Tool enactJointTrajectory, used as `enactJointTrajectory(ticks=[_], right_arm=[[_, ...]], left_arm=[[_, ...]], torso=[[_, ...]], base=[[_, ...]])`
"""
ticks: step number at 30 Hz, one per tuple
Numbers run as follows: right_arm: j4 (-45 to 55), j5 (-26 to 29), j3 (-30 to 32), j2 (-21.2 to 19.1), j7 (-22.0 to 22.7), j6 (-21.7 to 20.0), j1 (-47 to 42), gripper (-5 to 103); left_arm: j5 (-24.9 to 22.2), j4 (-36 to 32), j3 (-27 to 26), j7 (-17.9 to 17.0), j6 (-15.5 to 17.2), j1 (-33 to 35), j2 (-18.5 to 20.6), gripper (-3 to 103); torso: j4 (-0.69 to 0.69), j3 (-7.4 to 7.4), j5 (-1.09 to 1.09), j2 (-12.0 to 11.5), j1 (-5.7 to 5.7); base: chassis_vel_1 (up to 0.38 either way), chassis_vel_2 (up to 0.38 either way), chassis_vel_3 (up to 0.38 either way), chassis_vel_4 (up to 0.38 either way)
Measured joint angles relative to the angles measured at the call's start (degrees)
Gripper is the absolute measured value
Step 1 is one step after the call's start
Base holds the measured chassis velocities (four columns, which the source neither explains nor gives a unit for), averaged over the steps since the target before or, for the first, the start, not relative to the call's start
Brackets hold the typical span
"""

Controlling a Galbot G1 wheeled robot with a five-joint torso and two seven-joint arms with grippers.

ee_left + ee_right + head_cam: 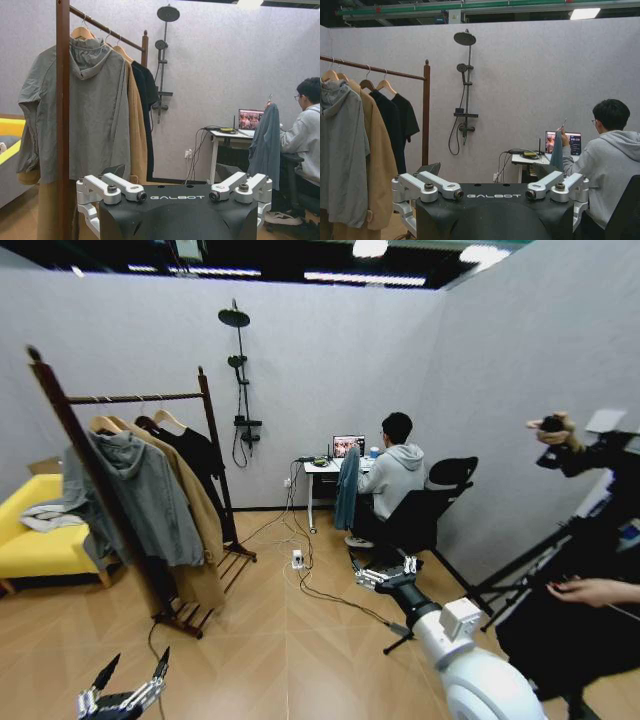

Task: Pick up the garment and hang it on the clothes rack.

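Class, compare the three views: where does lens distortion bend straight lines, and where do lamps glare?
Head view: wide-angle distortion makes the clothes rack lean sharply and slants the walls; the ceiling strip lights glare. Left wrist view: the rack's near post stands straight. Right wrist view: verticals are straight, and one ceiling lamp glares brightly.

Left gripper low at left, fingers spread apart, empty. Right gripper extended forward, fingers parted, empty.

White rounded arm, black GALBOT-marked wrist housing, silver linkages, black-tipped fingers
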Motion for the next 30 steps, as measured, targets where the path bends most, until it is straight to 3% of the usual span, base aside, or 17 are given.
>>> enactJointTrajectory(ticks=[4,7,12,30], right_arm=[[-0.85,-0.12,-0.54,0.36,-0.44,1.83,-0.04,100],[-1.08,-0.20,-0.70,0.79,-0.65,2.10,-0.21,100],[-2.01,-0.78,-1.45,1.77,-0.67,2.72,0.05,100],[-2.16,-2.33,-2.18,2.23,-0.60,1.12,0.35,100]], left_arm=[[0.00,-0.01,0.01,0.02,0.00,0.00,0.00,100],[0.00,0.00,0.02,0.02,0.00,-0.01,0.00,100],[0.00,0.00,0.01,0.02,0.00,-0.01,0.00,100],[0.00,0.00,0.01,0.01,0.00,-0.01,0.00,100]], torso=[[-0.04,0.03,0.10,-0.04,0.05],[-0.03,0.04,0.00,-0.06,0.09],[-0.01,0.05,0.02,-0.07,0.12],[-0.02,0.03,0.03,-0.04,0.06]], base=[[0.006,-0.007,-0.036,0.059],[-0.060,-0.002,0.048,0.004],[-0.044,0.045,0.052,-0.044],[0.019,-0.017,-0.020,0.019]])
